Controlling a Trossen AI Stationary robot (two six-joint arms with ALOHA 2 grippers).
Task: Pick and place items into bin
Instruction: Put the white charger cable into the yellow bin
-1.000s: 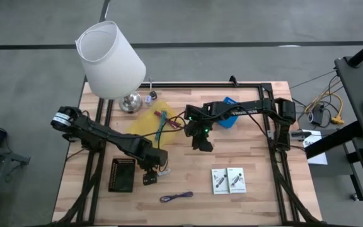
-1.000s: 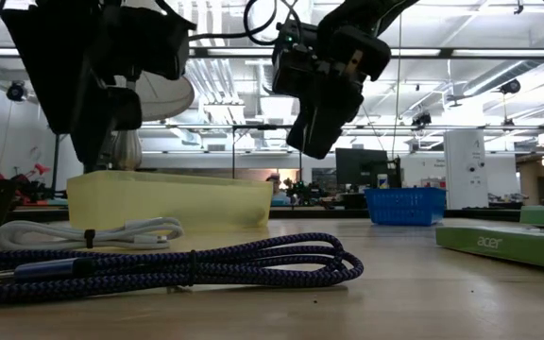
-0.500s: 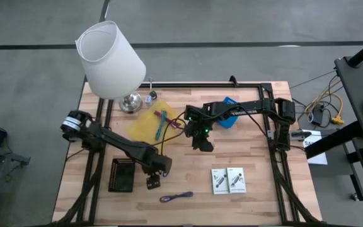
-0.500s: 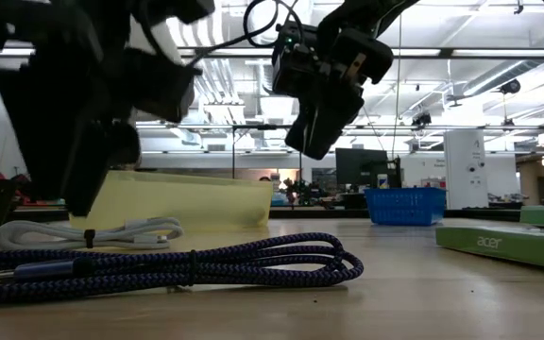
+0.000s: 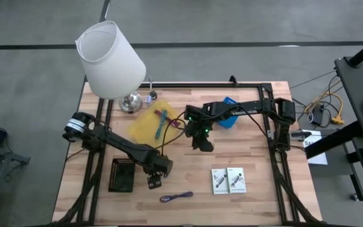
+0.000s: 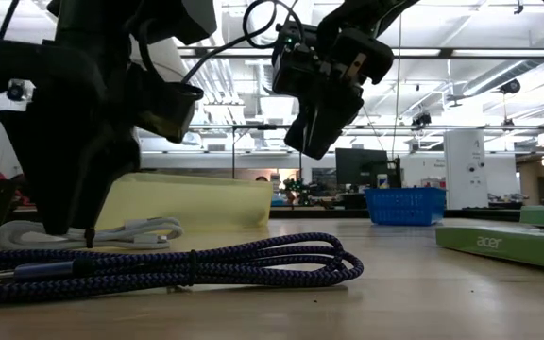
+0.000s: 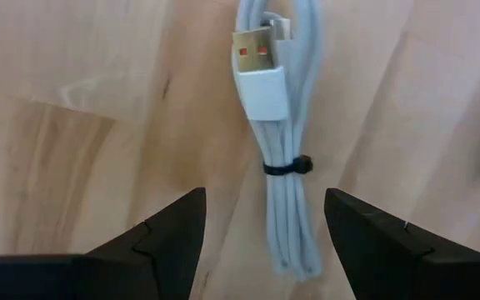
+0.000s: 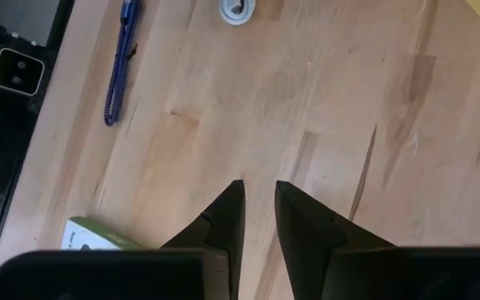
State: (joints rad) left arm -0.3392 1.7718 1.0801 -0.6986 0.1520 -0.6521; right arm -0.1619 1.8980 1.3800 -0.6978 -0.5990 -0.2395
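A bundled white USB cable lies flat on the wood table, tied with a black band. My left gripper points down over it, open, one finger on either side of the bundle's end and touching nothing. In the high view this gripper stands near the table's front left. The yellow bin holds a teal cable and a dark red cable. A purple cord and two white packets lie near the front edge. My right gripper hangs over the table's middle, its fingers a narrow gap apart, empty.
A black basket stands just left of my left gripper. A white lamp rises at the far left corner and a blue basket sits behind the right arm. In the low view the purple cord lies in front of the white cable.
My left gripper has come down toward the white cable and a little toward the table's near edge, staying open. The right arm has kept its place.
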